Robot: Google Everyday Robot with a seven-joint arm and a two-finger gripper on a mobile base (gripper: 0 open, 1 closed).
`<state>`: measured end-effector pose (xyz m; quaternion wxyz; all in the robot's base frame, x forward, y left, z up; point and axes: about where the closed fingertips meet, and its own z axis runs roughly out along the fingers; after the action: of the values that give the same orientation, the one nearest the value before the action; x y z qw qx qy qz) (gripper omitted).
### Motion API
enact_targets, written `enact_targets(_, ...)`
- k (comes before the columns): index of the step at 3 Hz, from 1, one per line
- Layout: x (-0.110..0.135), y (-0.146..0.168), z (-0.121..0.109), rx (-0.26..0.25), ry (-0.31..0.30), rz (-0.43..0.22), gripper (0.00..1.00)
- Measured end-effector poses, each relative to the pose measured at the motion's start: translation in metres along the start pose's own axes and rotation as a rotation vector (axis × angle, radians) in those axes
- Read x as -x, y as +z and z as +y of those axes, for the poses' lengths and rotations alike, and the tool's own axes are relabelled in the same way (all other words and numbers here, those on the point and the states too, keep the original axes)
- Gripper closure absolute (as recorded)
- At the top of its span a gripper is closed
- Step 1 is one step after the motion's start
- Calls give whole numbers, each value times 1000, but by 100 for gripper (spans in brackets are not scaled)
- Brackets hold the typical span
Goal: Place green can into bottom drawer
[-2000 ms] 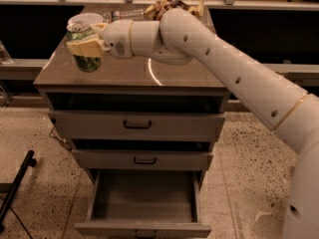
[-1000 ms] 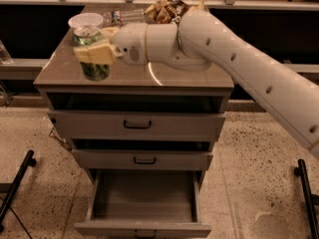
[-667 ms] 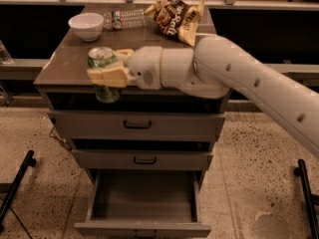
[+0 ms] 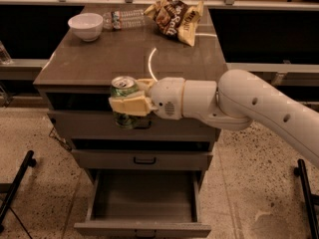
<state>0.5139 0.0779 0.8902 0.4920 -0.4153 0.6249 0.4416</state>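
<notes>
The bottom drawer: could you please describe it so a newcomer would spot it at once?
The grey cabinet in mid-picture has three stacked drawers. The bottom drawer is the lowest, below the claw that grips the green can at the cabinet's front. It alone is pulled open and is deepest.

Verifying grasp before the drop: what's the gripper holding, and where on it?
The gripper holds the slim green drink can with silver top, upright, gripped at its mid-body.

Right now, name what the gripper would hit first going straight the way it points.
Probably nothing: the gripper, shut on the green can, points toward the picture's left, in front of the cabinet; depth is unclear.
</notes>
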Motion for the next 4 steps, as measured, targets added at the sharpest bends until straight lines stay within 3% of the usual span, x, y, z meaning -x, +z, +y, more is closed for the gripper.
enact_targets(1, -12, -4, -5, 14, -15, 19, 100)
enact_targets(2, -37, -20, -18, 49, -91, 51, 100)
enact_targets(3, -67, -33, -17, 124, -216, 107, 100)
enact_targets(4, -69, -33, -11, 145, -235, 114, 100)
